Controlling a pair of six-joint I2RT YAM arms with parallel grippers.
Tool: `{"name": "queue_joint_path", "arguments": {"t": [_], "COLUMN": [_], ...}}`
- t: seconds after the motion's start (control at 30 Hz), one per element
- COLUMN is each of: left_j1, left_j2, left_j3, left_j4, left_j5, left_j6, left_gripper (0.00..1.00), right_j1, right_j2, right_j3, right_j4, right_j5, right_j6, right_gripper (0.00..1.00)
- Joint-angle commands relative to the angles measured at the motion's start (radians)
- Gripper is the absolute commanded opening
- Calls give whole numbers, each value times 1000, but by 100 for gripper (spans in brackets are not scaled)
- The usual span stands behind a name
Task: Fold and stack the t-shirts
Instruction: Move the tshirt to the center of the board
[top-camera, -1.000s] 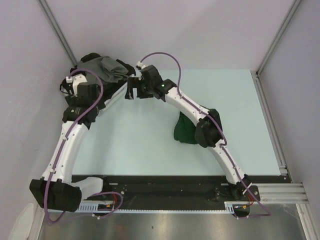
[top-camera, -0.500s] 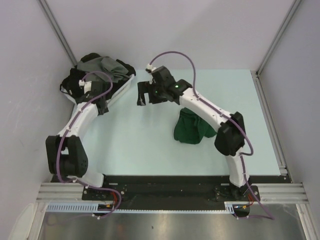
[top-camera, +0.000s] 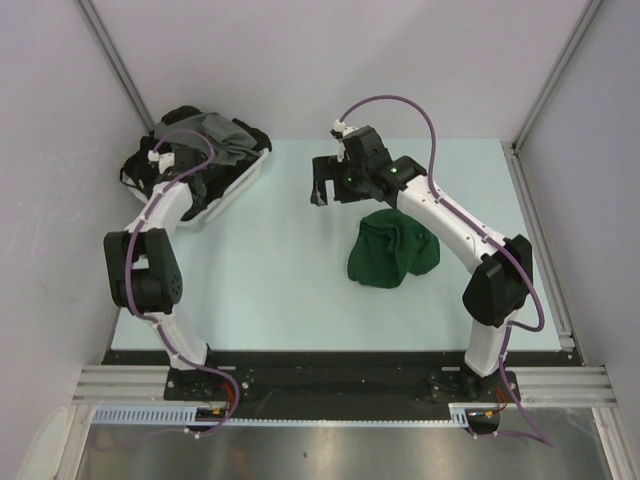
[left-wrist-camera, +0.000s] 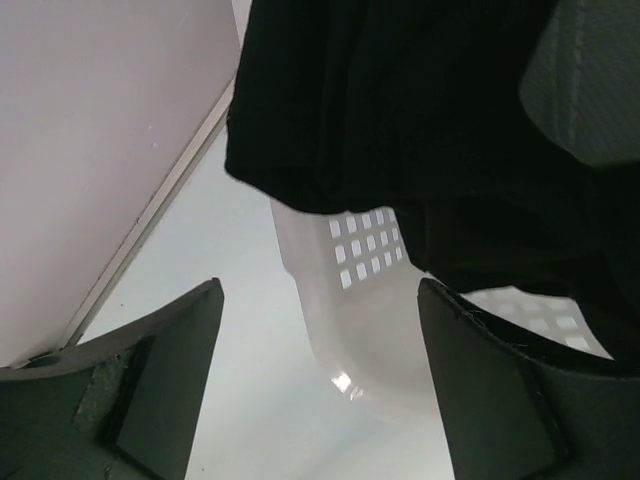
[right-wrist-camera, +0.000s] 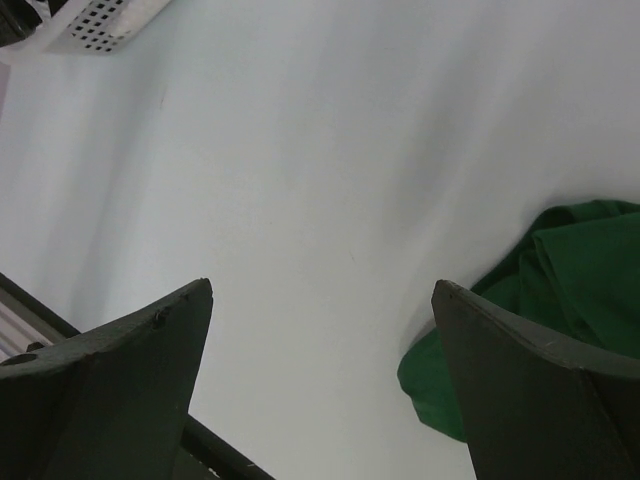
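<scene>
Two hands, both released: my left hand (left-wrist-camera: 320, 300) is hovering at the ten-o'clock basket (left-wrist-camera: 350, 330) to grip it, my right hand (right-wrist-camera: 320, 290) beside the green shirt (top-camera: 392, 252).

**MARKINGS CHECK: NONE LEGIBLE**

Checked in all three views. No readable text, label, brand, number or sign found on the t-shirts (top-camera: 392, 252), the white basket (left-wrist-camera: 370, 340) or the table (top-camera: 270, 290).
</scene>
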Motion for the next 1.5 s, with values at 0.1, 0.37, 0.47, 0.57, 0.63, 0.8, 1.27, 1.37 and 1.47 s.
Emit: {"name": "queue_joint_path", "arguments": {"t": [0.1, 0.37, 0.47, 0.57, 0.63, 0.8, 1.27, 1.37, 1.47], "left_j1": [19, 19, 19, 19, 18, 12, -151, -182, -205], "left_j2": [110, 149, 116, 101, 102, 101, 98, 96, 95], "left_j3": [85, 98, 59, 30, 24, 33, 26, 32, 42], "left_j4": [-3, -25, -12, -9, -11, -18, 1, 17, 29], "left_j5": [-32, 30, 44, 27, 26, 46, 99, 154, 222], "left_j6": [-24, -19, -18, -16, -4, 25, 183, 232, 278], "left_gripper": [83, 48, 6, 0, 0, 0, 0, 0, 0], "right_j1": [-4, -4, 2, 10, 12, 12, 6, 4, 2], "right_j2": [-43, -26, -22, -20, -17, -8, 49, 40, 28], "right_j3": [12, 52, 55, 58, 67, 82, 208, 199, 181], "right_j4": [-35, -54, -40, -29, -32, -35, -115, -117, -114], "right_j5": [35, 55, 50, 50, 48, 47, 76, 78, 78], "right_j6": [-33, -19, -3, 3, 1, 3, 1, 0, 0], "right_gripper": [98, 98, 98, 98, 98, 98, 98, 98, 98]}}
